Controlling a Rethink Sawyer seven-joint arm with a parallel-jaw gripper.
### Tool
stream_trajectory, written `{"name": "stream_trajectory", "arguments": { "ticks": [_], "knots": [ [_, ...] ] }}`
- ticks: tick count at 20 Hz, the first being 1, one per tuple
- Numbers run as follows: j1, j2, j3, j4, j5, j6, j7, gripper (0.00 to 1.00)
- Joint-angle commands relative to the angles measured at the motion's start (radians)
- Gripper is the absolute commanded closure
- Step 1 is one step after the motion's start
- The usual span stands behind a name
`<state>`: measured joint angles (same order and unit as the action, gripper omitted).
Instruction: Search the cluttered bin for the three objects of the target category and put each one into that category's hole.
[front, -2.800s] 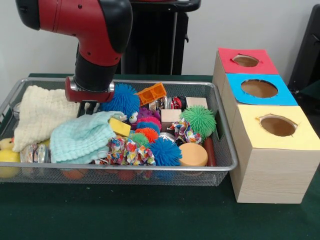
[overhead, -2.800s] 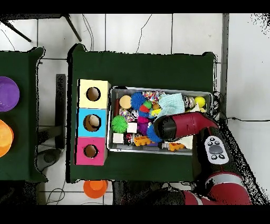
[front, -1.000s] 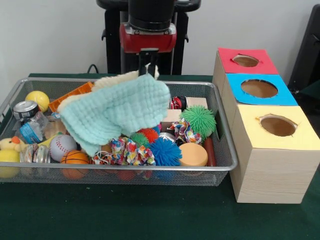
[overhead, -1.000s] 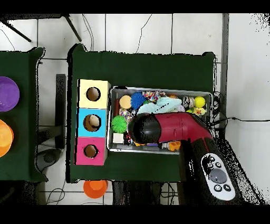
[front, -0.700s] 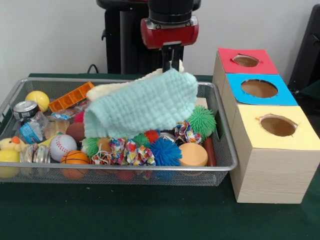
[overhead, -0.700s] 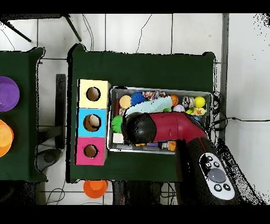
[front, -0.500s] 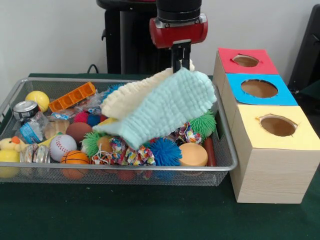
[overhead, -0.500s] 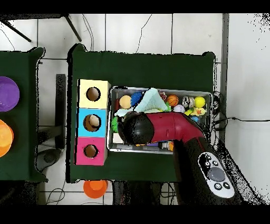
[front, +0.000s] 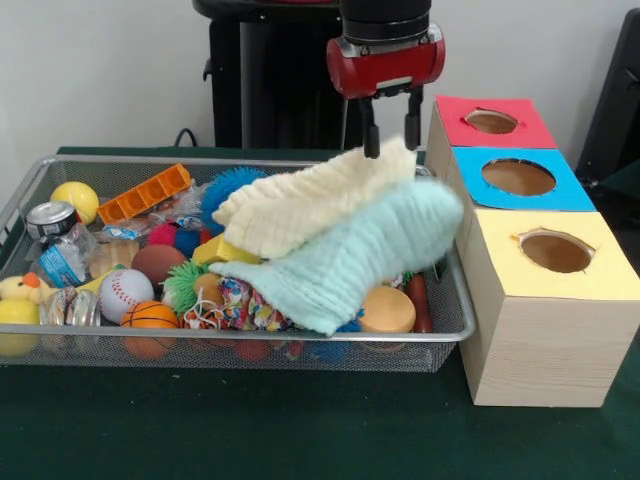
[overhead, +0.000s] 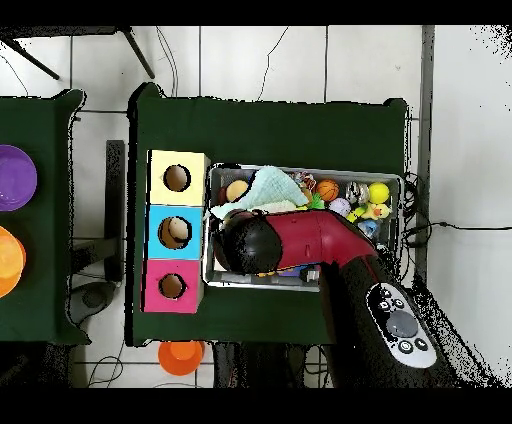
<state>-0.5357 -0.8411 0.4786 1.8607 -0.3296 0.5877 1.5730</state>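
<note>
The wire-mesh bin (front: 250, 336) holds many toys. At its left end lies a small clear bottle with a blue label (front: 60, 263), and a clear cup-like container (front: 112, 254) lies beside it. The blue-surround hole (front: 518, 177) is the middle one on the wooden boxes; it also shows in the overhead view (overhead: 177, 232). My gripper (front: 391, 128) is open and empty. It hangs just above a cream cloth (front: 310, 205) and a mint cloth (front: 365, 250) heaped on the bin's right half. In the overhead view the arm (overhead: 255, 245) hides the gripper.
The red-surround hole (front: 491, 121) and the yellow-surround hole (front: 556, 250) flank the blue one. A silver can (front: 48, 218), a yellow ball (front: 75, 200), an orange brick (front: 145, 193), a baseball (front: 125, 292) and a small basketball (front: 150, 315) lie at the bin's left. The mint cloth touches the boxes.
My gripper carried both cloths from the bin's left to its right, then opened and let them go. The toys at the left, including the clear bottle, are now uncovered.
</note>
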Motion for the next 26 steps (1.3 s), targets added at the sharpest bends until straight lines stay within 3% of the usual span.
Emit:
{"name": "stream_trajectory", "arguments": {
  "ticks": [1,8,13,26],
  "knots": [
    [-0.006,0.036,0.059,0.027,-0.031,0.083,-0.076,0.00],
    [-0.001,0.035,0.049,0.019,-0.047,0.071,-0.072,0.00],
    [-0.007,0.043,-0.007,-0.035,-0.134,0.164,-0.141,0.00],
    [-0.239,0.106,0.109,-0.106,-0.255,0.273,-0.423,0.00]
  ]
}}
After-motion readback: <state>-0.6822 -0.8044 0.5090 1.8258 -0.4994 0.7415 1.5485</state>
